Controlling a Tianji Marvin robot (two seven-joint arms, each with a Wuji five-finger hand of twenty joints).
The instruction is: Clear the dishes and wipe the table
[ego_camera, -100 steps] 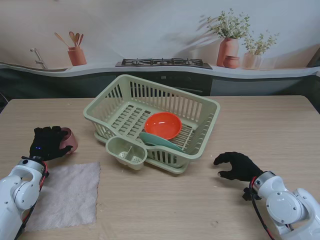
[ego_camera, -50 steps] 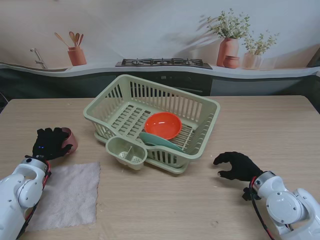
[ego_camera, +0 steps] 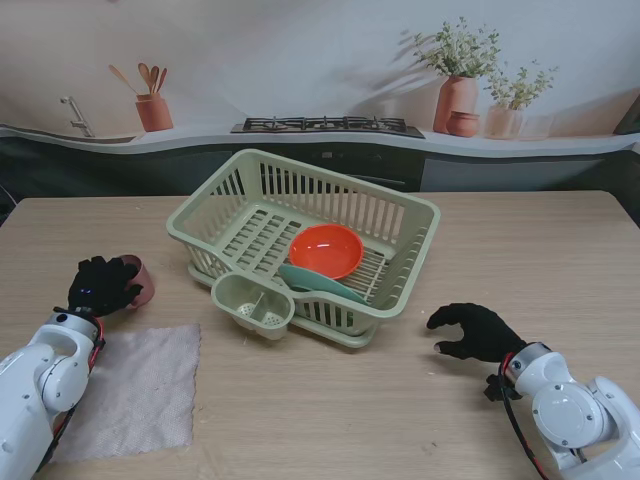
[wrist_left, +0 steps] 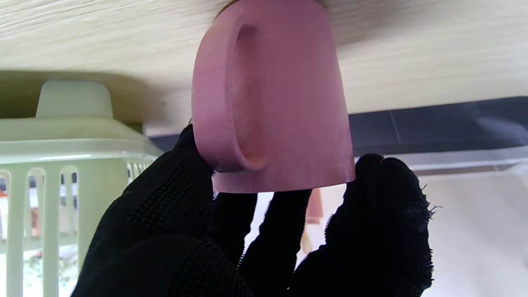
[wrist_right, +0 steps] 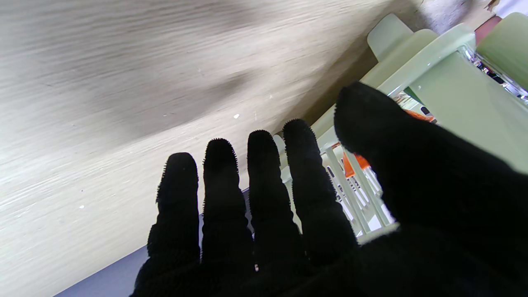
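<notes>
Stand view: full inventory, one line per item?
dish rack: 1, pale green, table centre
utensil cup: 1, pale green, on rack's near side
bowl: 1, orange, inside rack
plate: 1, teal, inside rack, partly under bowl
mug: 1, pink, upright on table, left of rack
cloth: 1, whitish, near left
table: 1, light wood
left hand: black glove, fingers at mug's rim
right hand: black glove, open, right of rack
</notes>
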